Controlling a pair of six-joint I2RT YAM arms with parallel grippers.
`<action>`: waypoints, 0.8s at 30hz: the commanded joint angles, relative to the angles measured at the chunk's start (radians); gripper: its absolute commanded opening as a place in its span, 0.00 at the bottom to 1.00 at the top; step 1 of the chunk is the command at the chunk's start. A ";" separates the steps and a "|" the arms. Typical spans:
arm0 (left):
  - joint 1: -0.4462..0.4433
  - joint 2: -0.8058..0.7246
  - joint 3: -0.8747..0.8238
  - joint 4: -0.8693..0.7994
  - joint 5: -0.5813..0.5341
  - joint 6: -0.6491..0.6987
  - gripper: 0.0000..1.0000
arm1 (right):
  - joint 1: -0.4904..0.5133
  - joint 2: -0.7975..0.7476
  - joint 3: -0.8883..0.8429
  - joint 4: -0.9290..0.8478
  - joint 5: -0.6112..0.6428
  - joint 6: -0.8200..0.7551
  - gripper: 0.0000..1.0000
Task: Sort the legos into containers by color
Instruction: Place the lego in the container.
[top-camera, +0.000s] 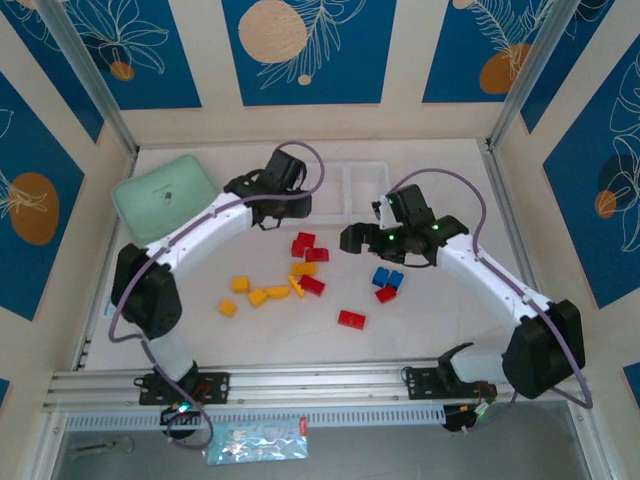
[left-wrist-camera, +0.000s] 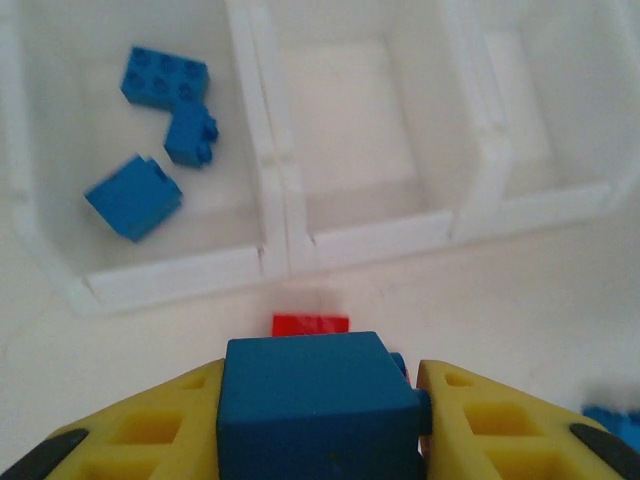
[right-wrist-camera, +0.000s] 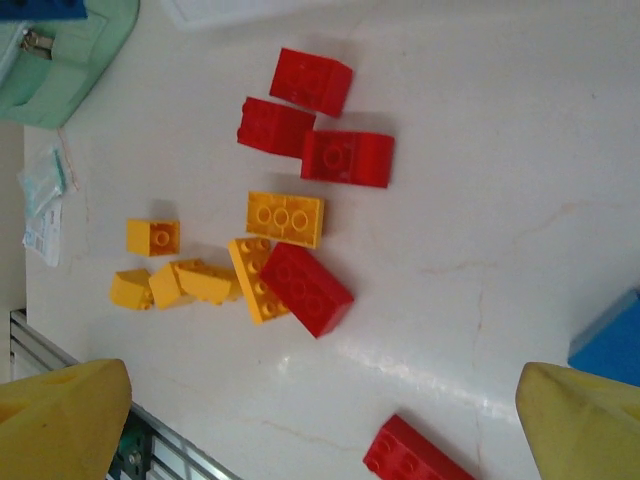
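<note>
I am two arms of white tubes linked by bulky black joints. From above, my left arm (top-camera: 205, 232) fills the left half of the frame and my right arm (top-camera: 478, 272) the right half. A thin purple cable (top-camera: 322, 168) loops along each. Small green lights (top-camera: 385, 238) glow on the black wrist right of centre. In the wrist views, my left gripper (left-wrist-camera: 320, 420) has yellow fingers (left-wrist-camera: 150, 432) with square hollow pockets and black tips at the bottom corners. My right gripper (right-wrist-camera: 320, 420) shows plain yellow wedges (right-wrist-camera: 60, 415) in the bottom corners.
</note>
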 joint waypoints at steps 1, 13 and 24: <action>0.045 0.099 0.089 -0.008 0.003 0.041 0.18 | 0.006 0.039 0.042 0.050 -0.018 -0.019 0.99; 0.162 0.354 0.310 -0.035 -0.030 0.021 0.18 | -0.009 0.128 0.081 0.133 -0.038 -0.059 0.99; 0.186 0.398 0.288 0.006 -0.025 0.005 0.37 | -0.035 0.134 0.079 0.136 -0.050 -0.060 0.99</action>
